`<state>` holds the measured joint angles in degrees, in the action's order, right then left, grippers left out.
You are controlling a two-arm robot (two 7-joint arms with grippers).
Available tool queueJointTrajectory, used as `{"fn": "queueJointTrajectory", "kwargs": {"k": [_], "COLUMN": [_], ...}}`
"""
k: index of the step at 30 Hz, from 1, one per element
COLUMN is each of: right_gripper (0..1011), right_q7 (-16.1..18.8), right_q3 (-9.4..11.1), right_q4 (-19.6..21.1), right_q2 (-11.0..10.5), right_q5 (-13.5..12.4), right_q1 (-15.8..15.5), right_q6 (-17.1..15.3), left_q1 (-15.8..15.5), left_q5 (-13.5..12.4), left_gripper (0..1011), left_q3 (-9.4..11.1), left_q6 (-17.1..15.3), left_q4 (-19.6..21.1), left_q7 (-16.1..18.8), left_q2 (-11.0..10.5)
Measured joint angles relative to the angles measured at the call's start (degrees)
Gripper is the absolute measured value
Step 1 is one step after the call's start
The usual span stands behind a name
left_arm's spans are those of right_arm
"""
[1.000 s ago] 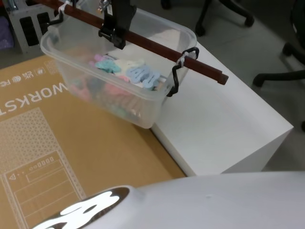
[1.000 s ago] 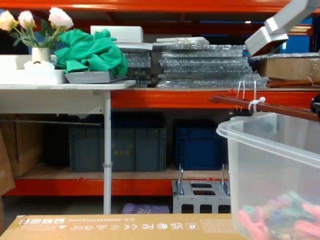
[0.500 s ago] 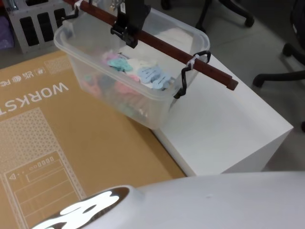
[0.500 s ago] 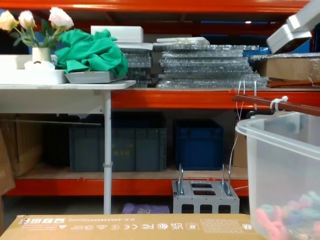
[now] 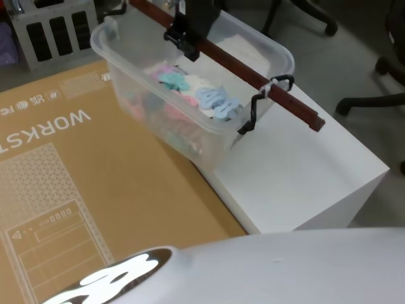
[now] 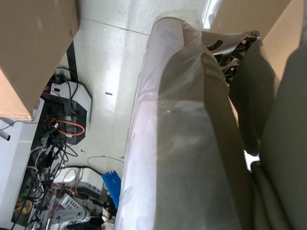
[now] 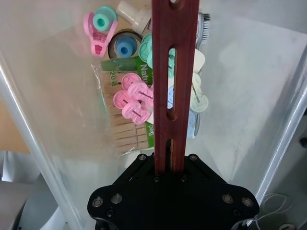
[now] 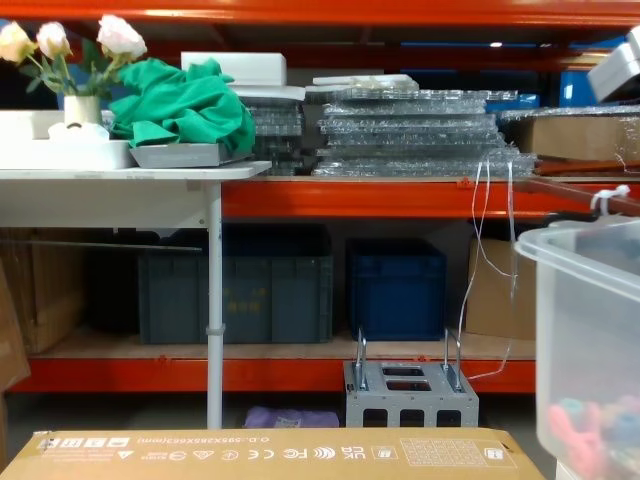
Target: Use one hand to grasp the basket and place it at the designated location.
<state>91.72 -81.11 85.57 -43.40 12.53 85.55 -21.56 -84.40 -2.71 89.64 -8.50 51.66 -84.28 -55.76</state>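
The basket (image 5: 137, 68), a translucent whitish bin with a thick rim, hangs tilted over the seam between the cardboard box and the white table. Pastel clips and wooden pegs (image 5: 209, 101) lie inside it. My right gripper (image 5: 185, 42), black, is shut on the dark red-brown handle bar (image 5: 266, 85) near its middle, reaching in from the top of the head view. In the right wrist view the gripper (image 7: 169, 165) clamps the slotted bar (image 7: 175, 72) above the basket's contents (image 7: 134, 98). The chest view has the basket (image 8: 590, 350) at the right edge.
A large brown cardboard box (image 5: 76, 183) fills the left foreground. The white table (image 5: 310, 171) stands to its right with bare top beyond the basket. A grey perforated metal box (image 5: 50, 31) sits behind. Office chair bases (image 5: 373, 95) stand on the floor at right.
The right gripper has carried the basket to the right, from over the cardboard box toward the white table. Its grip on the handle bar is unchanged.
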Motion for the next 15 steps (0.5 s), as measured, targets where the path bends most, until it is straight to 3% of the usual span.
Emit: {"fn": "queueJointTrajectory", "kwargs": {"k": [15], "right_gripper": [0], "right_q7": [0.3], "right_q3": [2.0], "right_q4": [3.3], "right_q2": [-3.7], "right_q5": [1.0], "right_q1": [-1.5], "right_q6": [-4.0], "left_q1": [0.0], "left_q5": [0.0], "left_gripper": [0], "left_q3": [0.0], "left_q6": [0.0], "left_q4": [0.0], "left_q7": [0.0], "left_q2": [0.0]}}
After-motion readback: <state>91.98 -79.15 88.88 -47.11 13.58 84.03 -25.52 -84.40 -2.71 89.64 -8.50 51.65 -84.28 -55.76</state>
